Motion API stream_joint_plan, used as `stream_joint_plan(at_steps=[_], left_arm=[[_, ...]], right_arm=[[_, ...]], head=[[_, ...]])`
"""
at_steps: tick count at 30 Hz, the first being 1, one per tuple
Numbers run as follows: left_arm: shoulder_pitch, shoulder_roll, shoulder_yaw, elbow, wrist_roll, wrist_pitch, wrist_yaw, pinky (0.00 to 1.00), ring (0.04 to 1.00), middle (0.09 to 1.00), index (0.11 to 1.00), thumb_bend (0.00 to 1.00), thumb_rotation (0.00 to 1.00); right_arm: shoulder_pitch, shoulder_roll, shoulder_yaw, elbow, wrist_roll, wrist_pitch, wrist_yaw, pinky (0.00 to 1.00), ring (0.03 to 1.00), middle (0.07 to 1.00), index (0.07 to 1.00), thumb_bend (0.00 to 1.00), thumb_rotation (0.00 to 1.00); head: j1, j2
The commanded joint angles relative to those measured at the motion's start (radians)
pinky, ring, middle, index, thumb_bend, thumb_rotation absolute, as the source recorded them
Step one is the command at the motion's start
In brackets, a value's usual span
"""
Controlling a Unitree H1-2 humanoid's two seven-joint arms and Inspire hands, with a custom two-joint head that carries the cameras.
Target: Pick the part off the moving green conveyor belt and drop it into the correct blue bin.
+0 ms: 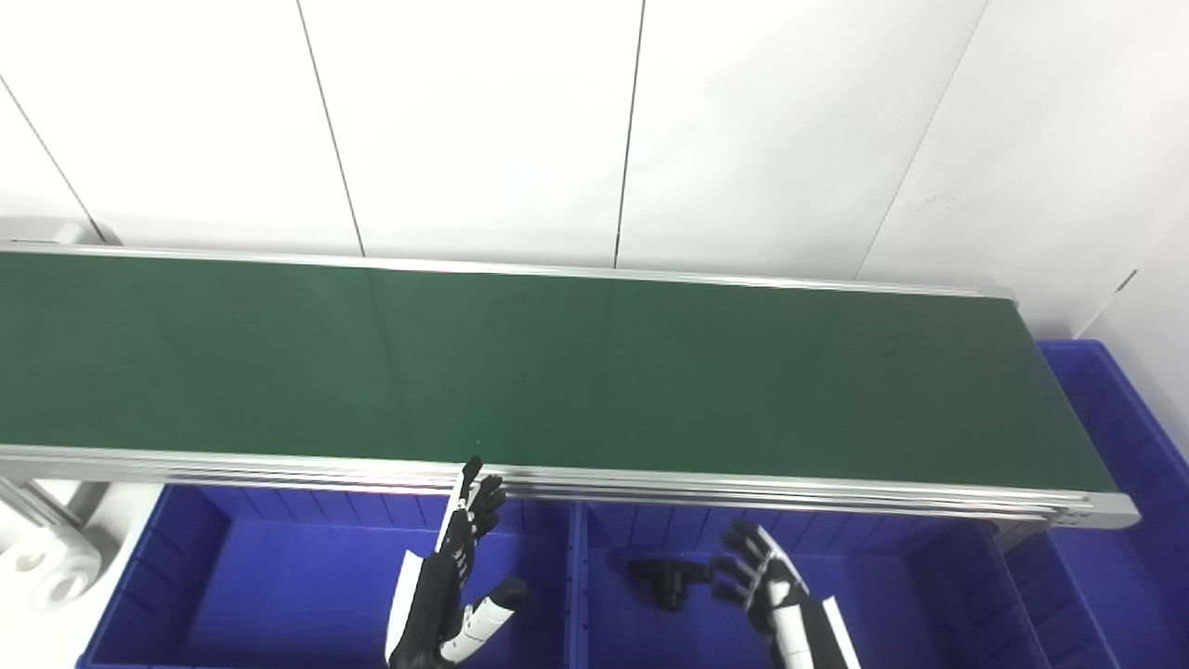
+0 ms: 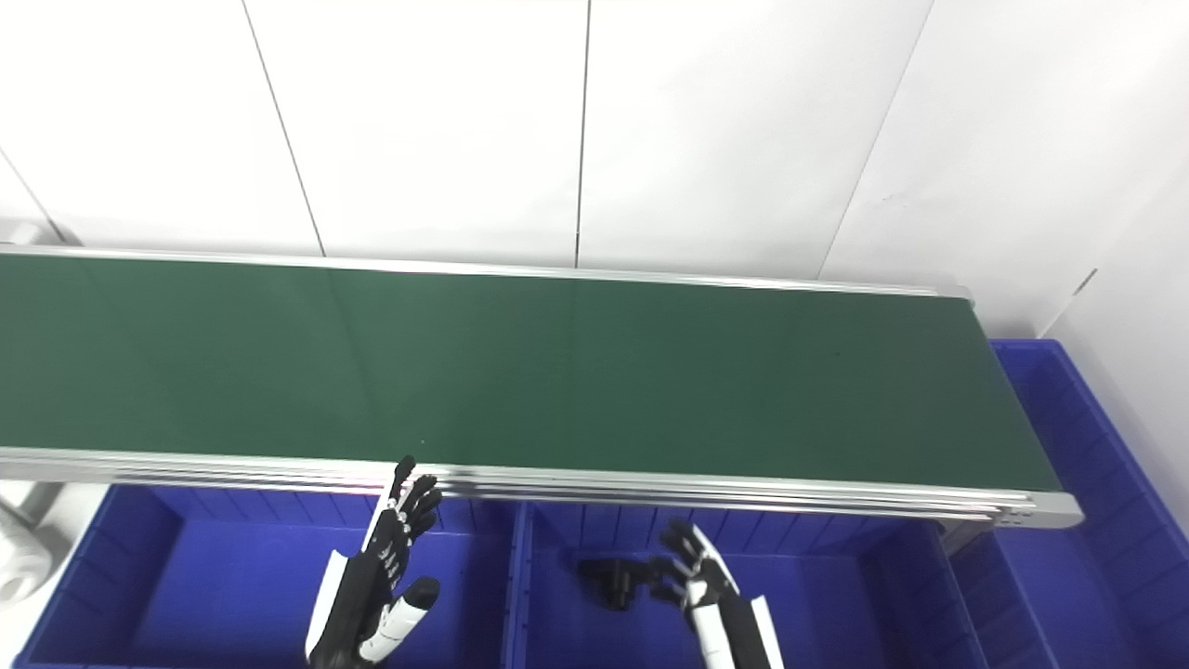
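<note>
White wall panels fill the whole top half, and below them the green conveyor belt (image 1: pixel 557 372) runs across from 9 o'clock to 3 o'clock with its silver frame, and honestly the belt looks totally bare right now, nothing riding on it that I can see. Blue bins sit tucked under the near edge of the belt, which makes sense since a part only has to come a short way off the belt to be dropped. The black part (image 1: pixel 661 582) is already lying in the middle bin (image 1: pixel 892 595) at about 6 o'clock, resting on the bin floor, so I'd guess this round is basically done. The right hand (image 1: pixel 757 576) hangs just beside the part, at its 3 o'clock, fingers spread apart and not clamped on anything; fingertips look very near it, maybe touching, hard to tell. That reads to me like a hand that's let go rather than one grabbing. The left hand (image 1: pixel 460 567) is over the left bin (image 1: pixel 232 576) around 7 o'clock, fingers apart and pointing up toward the belt edge, empty, probably parked there ready for whatever comes down the line next. Another blue bin (image 1: pixel 1115 446) sits past the belt's end at 3 o'clock, likely catching anything missed. Whether the middle bin is the "correct" one I can't tell from here.
</note>
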Motion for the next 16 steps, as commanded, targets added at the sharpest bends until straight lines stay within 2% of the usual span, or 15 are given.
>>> stream_joint_plan(at_steps=[1, 2, 5, 10, 11, 12, 16], left_arm=[[0.002, -0.007, -0.007, -0.038, -0.004, -0.04, 0.002, 0.92, 0.915, 0.946, 1.0, 0.81, 0.83], [0.004, -0.009, -0.007, -0.042, -0.004, -0.039, 0.001, 0.92, 0.916, 0.946, 1.0, 0.81, 0.83], [0.01, -0.013, -0.007, -0.065, 0.003, -0.029, -0.001, 0.93, 0.92, 0.95, 1.0, 0.79, 0.85], [0.016, -0.018, -0.008, -0.138, 0.0, 0.037, -0.013, 0.96, 0.942, 0.958, 1.0, 0.81, 0.88], [0.015, -0.017, -0.008, -0.147, -0.001, 0.048, -0.015, 0.96, 0.945, 0.961, 1.0, 0.81, 0.88], [0.01, -0.015, -0.006, -0.158, -0.003, 0.063, -0.017, 0.96, 0.942, 0.961, 1.0, 0.8, 0.89], [-0.009, -0.003, 0.0, -0.174, -0.007, 0.085, -0.023, 0.95, 0.937, 0.961, 1.0, 0.8, 0.9]], right_arm=[[-0.005, 0.002, 0.013, -0.035, 0.012, -0.051, -0.002, 0.78, 0.831, 0.89, 0.91, 0.77, 0.96], [-0.004, 0.0, 0.016, -0.038, 0.012, -0.05, -0.003, 0.78, 0.832, 0.891, 0.911, 0.77, 0.96], [-0.002, -0.004, 0.025, -0.051, 0.003, -0.039, -0.011, 0.79, 0.839, 0.895, 0.92, 0.76, 0.95], [-0.011, 0.004, 0.04, -0.109, -0.012, 0.004, -0.034, 0.8, 0.838, 0.895, 0.923, 0.73, 0.93], [-0.014, 0.003, 0.042, -0.115, -0.014, 0.011, -0.038, 0.8, 0.839, 0.896, 0.924, 0.74, 0.94], [-0.02, 0.005, 0.044, -0.123, -0.015, 0.026, -0.041, 0.8, 0.838, 0.897, 0.925, 0.74, 0.94], [-0.035, 0.011, 0.051, -0.144, -0.013, 0.062, -0.055, 0.81, 0.84, 0.901, 0.928, 0.74, 0.93]], head=[[-0.002, 0.024], [-0.002, 0.024], [-0.008, 0.063], [-0.037, 0.184], [-0.037, 0.184], [-0.052, 0.22], [-0.065, 0.227]])
